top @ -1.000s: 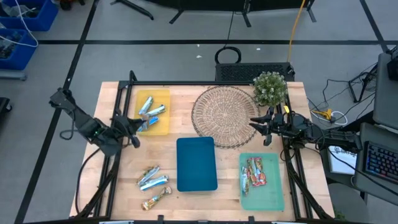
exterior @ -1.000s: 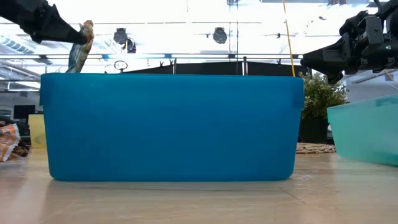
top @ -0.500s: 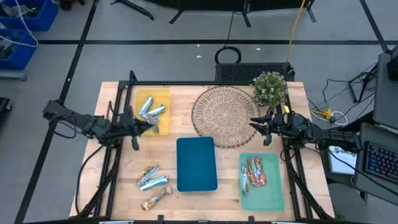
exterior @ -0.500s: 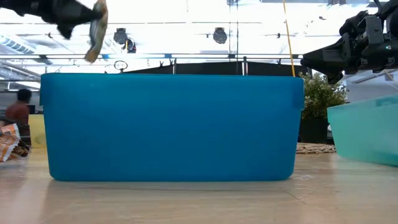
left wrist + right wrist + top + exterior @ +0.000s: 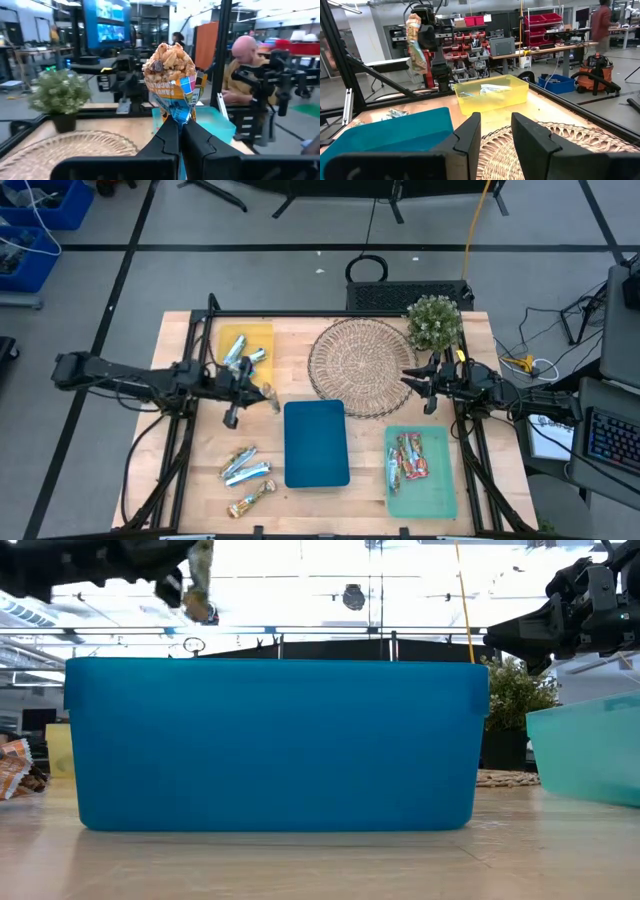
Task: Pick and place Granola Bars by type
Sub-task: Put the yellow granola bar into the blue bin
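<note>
Bars are partly sorted: blue ones sit in my yellow tray (image 5: 236, 340), red ones in the green tray (image 5: 436, 490). My left claw (image 5: 262, 393) pinches a tan bar (image 5: 171, 75) near the empty blue tray (image 5: 316, 444). Three bars (image 5: 245, 477) wait. My right claw (image 5: 408, 379) hangs spread.

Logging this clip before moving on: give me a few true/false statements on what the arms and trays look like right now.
1. The left gripper holds a granola bar in the air. True.
2. The blue tray already has bars in it. False: it shows none.
3. The right gripper is over the wicker mat, fingers open and empty. True.
4. The green tray holds blue-and-silver bars. False: its bars are red and orange.
5. The yellow tray holds blue-and-silver bars. True.
</note>
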